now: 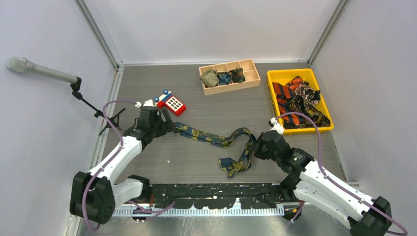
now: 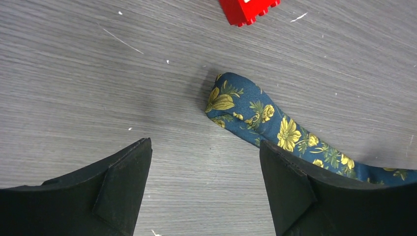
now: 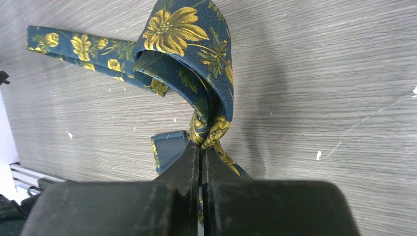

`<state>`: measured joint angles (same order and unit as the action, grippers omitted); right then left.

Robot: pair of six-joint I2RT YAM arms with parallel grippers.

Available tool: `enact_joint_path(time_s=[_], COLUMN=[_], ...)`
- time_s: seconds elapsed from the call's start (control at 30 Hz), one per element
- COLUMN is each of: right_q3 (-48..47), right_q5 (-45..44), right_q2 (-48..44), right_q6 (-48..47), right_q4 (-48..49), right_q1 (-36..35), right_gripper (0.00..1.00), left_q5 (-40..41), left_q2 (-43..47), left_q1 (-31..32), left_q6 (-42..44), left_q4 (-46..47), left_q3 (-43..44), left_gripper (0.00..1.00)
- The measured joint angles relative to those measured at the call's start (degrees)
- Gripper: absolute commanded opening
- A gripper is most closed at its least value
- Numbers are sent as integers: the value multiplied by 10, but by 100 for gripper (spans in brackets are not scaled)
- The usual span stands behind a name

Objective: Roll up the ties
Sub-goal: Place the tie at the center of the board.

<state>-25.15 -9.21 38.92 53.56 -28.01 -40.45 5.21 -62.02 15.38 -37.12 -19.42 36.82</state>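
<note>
While the right end effector (image 3: 202, 146) pinches the navy floral tie (image 1: 212, 138) mid-length, probably to anchor it, the left end effector (image 2: 205, 150) hangs wide over its far end on the table (image 1: 196, 164), likely to start rolling; beyond, coiled ties (image 1: 223, 77) sit boxed.

Three rolled ties (image 1: 223, 77), one floral tie (image 1: 206, 136), one phone (image 1: 172, 102)
</note>
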Motion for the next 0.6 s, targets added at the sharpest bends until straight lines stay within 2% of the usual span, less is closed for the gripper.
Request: enact_joint_path(time_s=[0.2, 0.6], right_q3=[-6, -6], right_q5=[-3, 20], right_q2=[-10, -42], right_q6=[-36, -61], right_q4=[-33, -44], right_q1=[0, 0], right_gripper=[1, 1], left_q5=[-23, -43], left_q2=[-45, -127], left_q1=[0, 0], left_q6=[-4, -35], left_q4=[55, 178], left_q3=[-35, -43], left_gripper=[77, 77])
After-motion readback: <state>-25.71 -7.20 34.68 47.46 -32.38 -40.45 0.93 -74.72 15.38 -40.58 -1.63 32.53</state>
